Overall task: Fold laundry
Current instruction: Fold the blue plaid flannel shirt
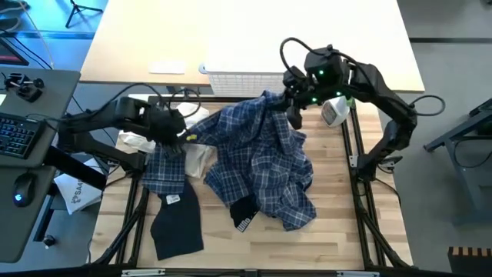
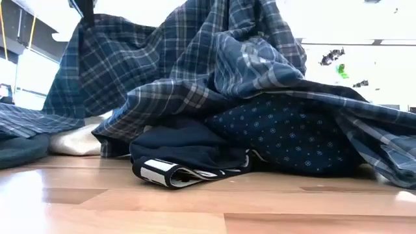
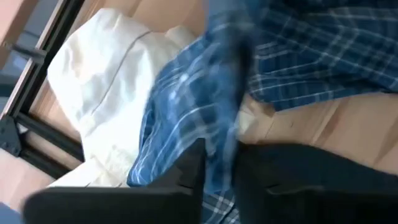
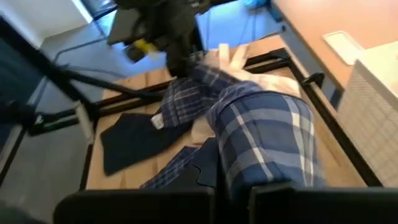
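The blue-and-white plaid shirt [image 1: 261,154] lies rumpled across the middle of the table, raised at two places. My left gripper [image 1: 175,129] is opening on its left part, and my right gripper [image 1: 296,117] is shut on its far part near the basket. In the low view the plaid shirt [image 2: 214,71] drapes over a navy dotted shirt [image 2: 286,133] and a dark piece with a white striped edge [image 2: 175,162]. A black piece [image 1: 175,225] lies flat at the near left. A white garment [image 1: 201,158] lies partly under the plaid shirt. My left gripper is opening on a bunched strip of the plaid shirt [image 3: 214,134] between its two fingers [image 3: 189,171], coming steeply from above. The cloth runs on past the fingers onto the white garment [image 3: 99,81] and the table. How many layers lie between the fingers I cannot tell. My right gripper has a thin part of the plaid shirt [image 4: 261,143] between its two fingers [image 4: 211,171], slanting down from the table's far right. That part is lifted off the table. The rest of the shirt trails down toward the middle of the table.
A white lattice basket [image 1: 246,79] stands just beyond the far frame rail. Black frame rails [image 1: 361,200] border the wooden work surface. A white-and-green object [image 1: 334,111] sits at the far right. Bare wood [image 1: 307,246] shows along the near edge.
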Robot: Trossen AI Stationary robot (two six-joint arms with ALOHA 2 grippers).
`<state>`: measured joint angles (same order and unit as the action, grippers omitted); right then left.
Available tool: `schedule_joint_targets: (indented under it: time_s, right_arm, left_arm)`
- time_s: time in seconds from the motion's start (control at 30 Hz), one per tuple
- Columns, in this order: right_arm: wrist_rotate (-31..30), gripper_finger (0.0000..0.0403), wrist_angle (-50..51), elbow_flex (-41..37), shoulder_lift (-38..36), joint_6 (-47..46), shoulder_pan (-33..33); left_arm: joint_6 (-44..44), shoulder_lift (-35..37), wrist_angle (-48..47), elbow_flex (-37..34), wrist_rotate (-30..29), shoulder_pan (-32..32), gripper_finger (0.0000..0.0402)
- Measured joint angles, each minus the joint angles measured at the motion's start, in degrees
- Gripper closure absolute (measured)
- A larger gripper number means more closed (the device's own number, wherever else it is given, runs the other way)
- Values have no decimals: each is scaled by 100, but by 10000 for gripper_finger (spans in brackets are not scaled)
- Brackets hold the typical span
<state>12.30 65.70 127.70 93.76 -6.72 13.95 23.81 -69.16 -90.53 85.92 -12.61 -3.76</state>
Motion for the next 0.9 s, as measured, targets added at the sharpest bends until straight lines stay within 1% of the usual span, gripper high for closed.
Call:
schedule_joint_targets:
  time_s: [0.13, 0.23, 0.3, 0.4, 0.53, 0.63, 0.7, 0.83, 0.9]
  right_arm:
    - [122, 403, 57, 2, -26, 74, 1]
    - [124, 403, 64, 2, -141, 116, 1]
    - [183, 403, 67, 3, -223, 238, 1]
    - [450, 403, 58, 4, -273, 448, -13]
    - [610, 403, 40, 4, -313, 562, -21]
    - [619, 403, 32, 4, -317, 568, -21]
    - [634, 403, 32, 4, -313, 567, -21]
    - [789, 403, 31, 4, -334, 528, -39]
    - [786, 403, 32, 4, -341, 527, -106]
  left_arm:
    - [-146, 148, 348, 187, 200, -188, 277]
    - [-329, 283, 891, 484, 237, -249, 235]
    - [-689, 395, 1650, 615, 237, -282, 212]
    - [-1408, 493, 3008, 605, 248, -359, 186]
    - [-1948, 224, 4256, 573, 524, -566, 166]
    - [-2324, -187, 4745, 563, 611, -618, 158]
    - [-2455, -460, 4906, 563, 740, -655, 155]
    - [-2353, -918, 4831, 563, 1320, -847, 153]
    - [-2284, -1099, 4835, 563, 1411, -889, 155]
